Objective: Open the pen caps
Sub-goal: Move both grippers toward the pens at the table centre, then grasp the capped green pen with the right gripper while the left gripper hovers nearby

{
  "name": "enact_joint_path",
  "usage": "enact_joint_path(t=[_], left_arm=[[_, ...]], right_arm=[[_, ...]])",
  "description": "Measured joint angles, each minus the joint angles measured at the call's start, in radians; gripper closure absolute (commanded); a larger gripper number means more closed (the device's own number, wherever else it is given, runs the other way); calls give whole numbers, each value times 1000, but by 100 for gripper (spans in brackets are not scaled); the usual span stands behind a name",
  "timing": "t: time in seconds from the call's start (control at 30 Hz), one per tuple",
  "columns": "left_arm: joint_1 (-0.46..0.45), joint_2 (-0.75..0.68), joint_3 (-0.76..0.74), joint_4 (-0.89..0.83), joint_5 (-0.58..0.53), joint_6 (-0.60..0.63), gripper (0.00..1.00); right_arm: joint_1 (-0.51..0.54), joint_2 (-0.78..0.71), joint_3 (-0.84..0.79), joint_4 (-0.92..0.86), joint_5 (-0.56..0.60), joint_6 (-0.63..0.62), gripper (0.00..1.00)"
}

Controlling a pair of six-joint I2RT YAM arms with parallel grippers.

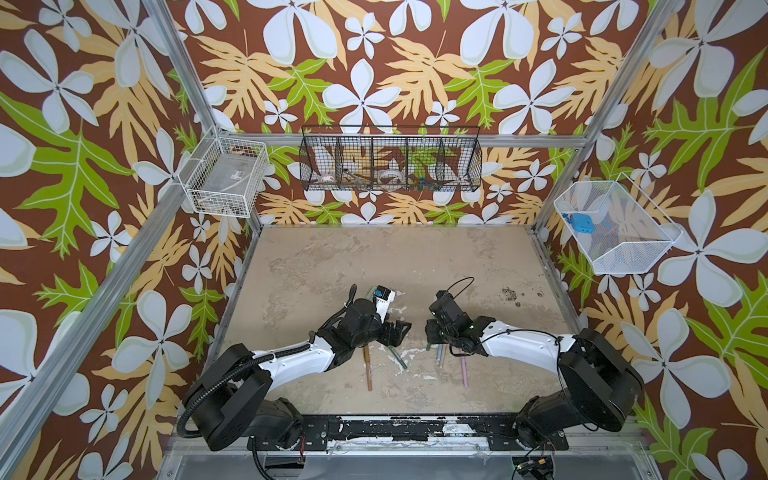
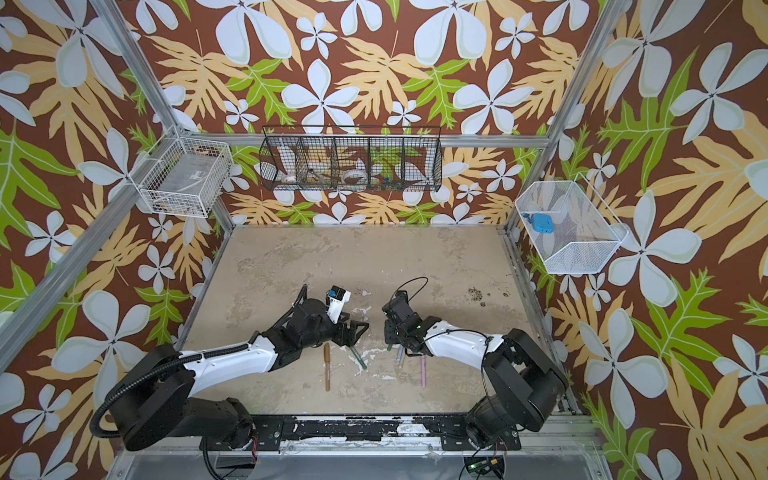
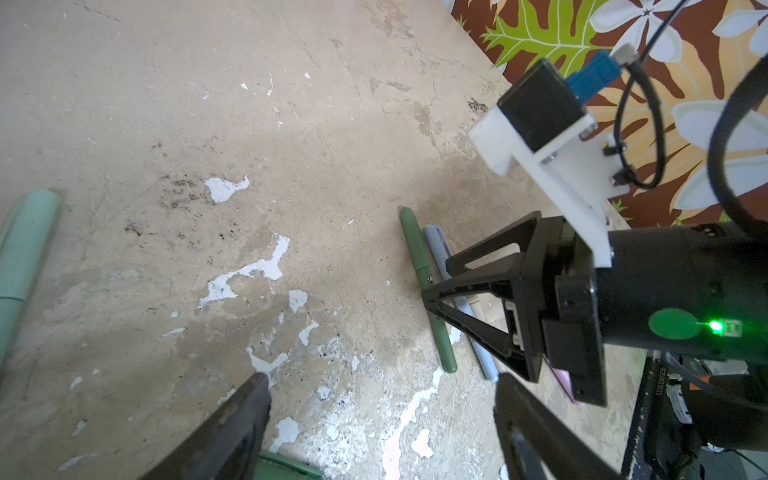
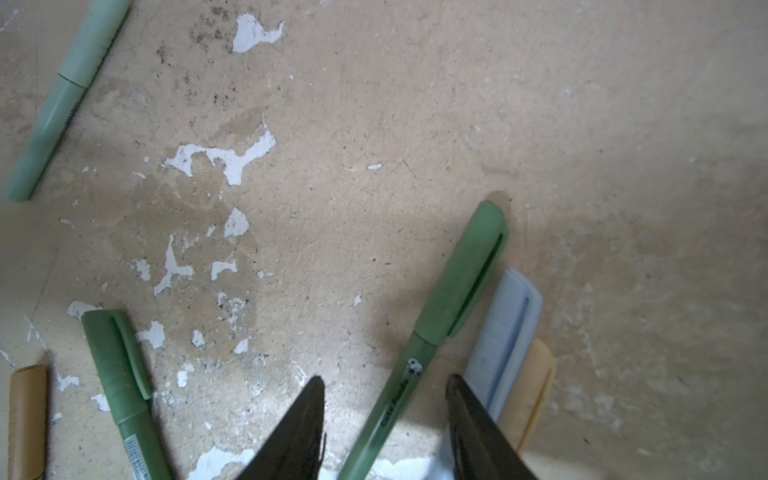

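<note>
My right gripper [image 4: 384, 399] is open and straddles the body of a green pen [image 4: 386, 415] lying on the table, with a gap on each side. That pen's green cap [image 4: 461, 270] points away from the fingers. A light blue pen [image 4: 507, 332] and a beige pen [image 4: 536, 386] lie right beside it. A dark green pen [image 4: 116, 353], a brown pen [image 4: 27, 415] and a sage green pen [image 4: 93, 41] lie apart. My left gripper [image 3: 382, 415] hangs open over bare table, facing the right gripper [image 1: 430, 334], with a dark green pen [image 3: 286, 469] at one finger's base.
A pink pen [image 1: 463, 370] lies partly under the right arm. A black wire basket [image 1: 390, 162] hangs on the back wall. White baskets hang at the left [image 1: 224, 183] and the right [image 1: 615, 226]. The worn table [image 1: 395, 257] stretches beyond the grippers.
</note>
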Motion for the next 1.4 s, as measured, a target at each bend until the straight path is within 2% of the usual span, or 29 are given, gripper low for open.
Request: enact_joint_path(t=[0.33, 0.57, 0.83, 1.07, 1.3, 1.4], left_arm=[[17, 6, -4, 8, 29, -21, 15], [19, 8, -3, 6, 2, -24, 15], [19, 10, -2, 5, -19, -36, 15], [19, 23, 1, 5, -14, -45, 15], [19, 28, 4, 5, -13, -58, 15], [19, 29, 4, 4, -17, -58, 15]], right_arm=[[0, 31, 3, 19, -1, 0, 56], [0, 47, 4, 21, 9, 0, 65], [6, 77, 4, 29, 17, -1, 71], [40, 112, 44, 23, 20, -5, 81], [50, 150, 83, 16, 26, -12, 82], [61, 158, 90, 12, 46, -17, 80]])
